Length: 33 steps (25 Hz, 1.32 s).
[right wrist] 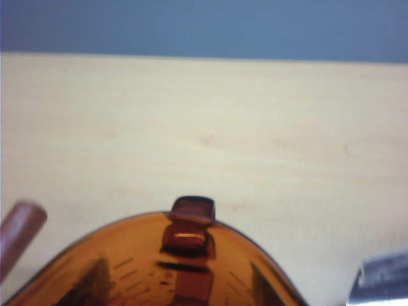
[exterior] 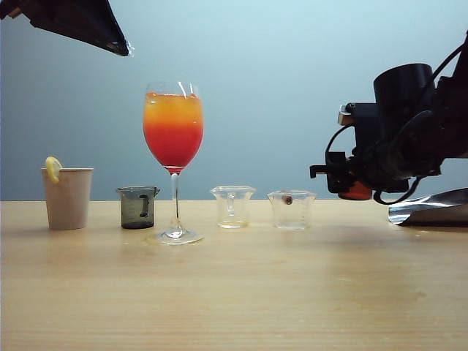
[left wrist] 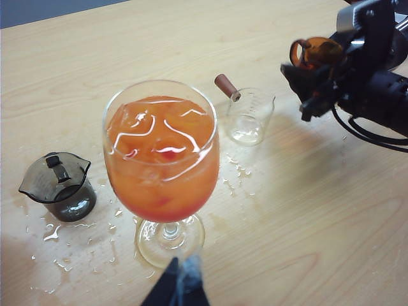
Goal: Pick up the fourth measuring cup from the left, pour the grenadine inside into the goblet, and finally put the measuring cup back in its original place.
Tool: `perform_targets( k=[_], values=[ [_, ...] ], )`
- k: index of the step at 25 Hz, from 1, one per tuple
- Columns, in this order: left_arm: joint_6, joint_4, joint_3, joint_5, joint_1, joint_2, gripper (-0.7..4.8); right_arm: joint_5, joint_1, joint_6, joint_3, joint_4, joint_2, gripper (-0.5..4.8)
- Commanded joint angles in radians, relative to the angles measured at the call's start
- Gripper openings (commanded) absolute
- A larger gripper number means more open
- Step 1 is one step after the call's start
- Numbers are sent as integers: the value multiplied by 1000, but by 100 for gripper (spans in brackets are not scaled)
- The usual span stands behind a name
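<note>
Exterior view: right hand [exterior: 344, 183] raised at the right side, clear of the worktop [exterior: 234, 292], pinching the amber measuring cup [exterior: 357, 192] between its fingers. Cup held off the surface, well apart from the goblet [exterior: 173, 131] and to the right of the row of vessels. Goblet upright on its foot between a grey cup [exterior: 137, 207] and two clear cups [exterior: 232, 206] [exterior: 291, 209]; bowl filled nearly to the rim, orange on top, red grenadine [exterior: 173, 152] settled in the lower part. Paper cup [exterior: 67, 197] with a lemon slice [exterior: 53, 168] on its rim at the far left. Sheet of foil [exterior: 431, 208] lying at the right edge. Left hand [exterior: 110, 36] high at the upper left, above the row, touching nothing; fingers pressed together. Left wrist view: looking down on the goblet [left wrist: 162, 153], dark fingertips of the left hand [left wrist: 175, 290] at the frame edge near its foot, droplets [left wrist: 64, 229] scattered on the wood around it. Grey cup [left wrist: 57, 188] to one side, one clear cup [left wrist: 248, 118] with a brown stub [left wrist: 224, 86] at its rim to the other. Right hand [left wrist: 319, 73] beyond, amber measuring cup [left wrist: 317, 52] gripped in it. Right wrist view: amber measuring cup [right wrist: 172, 268] close to the lens, handle uppermost, bare wood behind; contents not discernible.
</note>
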Motion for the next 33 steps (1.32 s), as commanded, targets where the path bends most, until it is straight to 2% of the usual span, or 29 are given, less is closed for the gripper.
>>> perform_targets(
  k=[1, 17, 28, 29, 31, 33],
  values=[
    [-3, 9, 4, 0, 1, -2, -5, -2, 1, 5, 22, 32, 43, 89],
    [-3, 9, 4, 0, 1, -2, -5, 2, -4, 1, 57, 36, 134, 89],
    [-3, 13, 4, 0, 1, -2, -5, 2, -4, 1, 56, -60, 134, 91],
    [-3, 21, 4, 0, 1, -2, -5, 2, -4, 1, 56, -58, 134, 100],
    [-3, 32, 4, 0, 1, -2, -5, 2, -4, 1, 56, -58, 134, 151],
    [-3, 30, 4, 0, 1, -2, -5, 2, -4, 1, 56, -58, 134, 244]
  ],
)
